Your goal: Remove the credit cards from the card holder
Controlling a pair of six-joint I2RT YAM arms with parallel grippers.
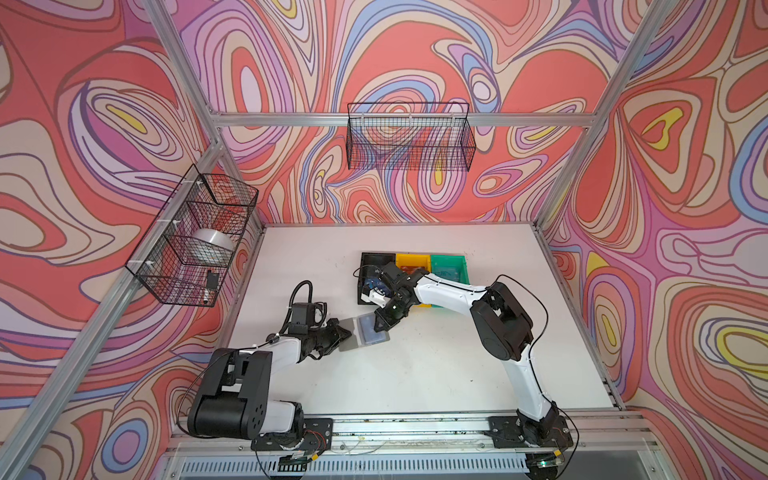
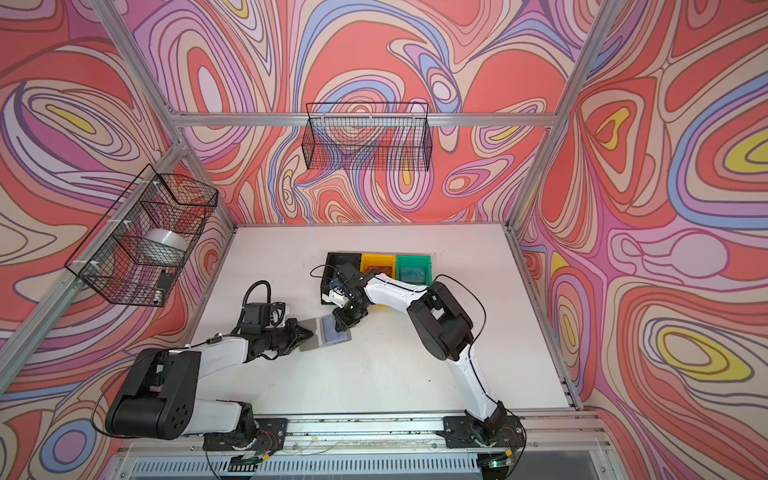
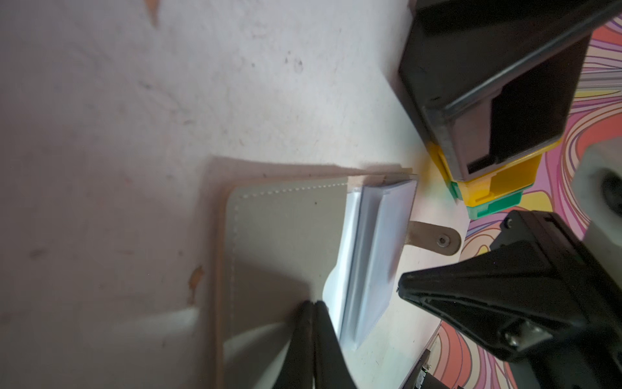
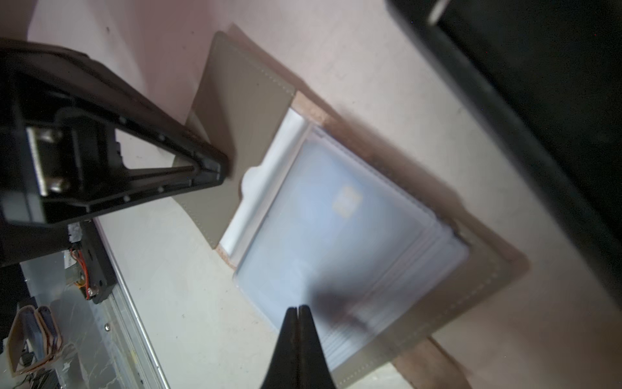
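The grey-green card holder (image 1: pixel 348 341) (image 2: pixel 308 340) lies open on the white table in both top views. Its clear sleeves (image 4: pixel 387 262) are fanned out, and a bluish card (image 4: pixel 330 215) with a gold chip shows blurred through the top sleeve. My left gripper (image 3: pixel 313 303) (image 1: pixel 348 332) is shut, its tips resting on the holder's bare flap (image 3: pixel 286 229). My right gripper (image 4: pixel 298 307) (image 1: pixel 379 328) is shut, its tips at the near edge of the sleeves; whether they pinch one I cannot tell. The snap tab (image 3: pixel 434 239) sticks out beyond the sleeves.
Black (image 1: pixel 376 262), yellow (image 1: pixel 411 262) and green (image 1: pixel 451 266) bins stand in a row just behind the holder. A card with VIP lettering (image 2: pixel 411 273) lies in the green bin. Wire baskets hang on the left wall (image 1: pixel 195 237) and back wall (image 1: pixel 409 139).
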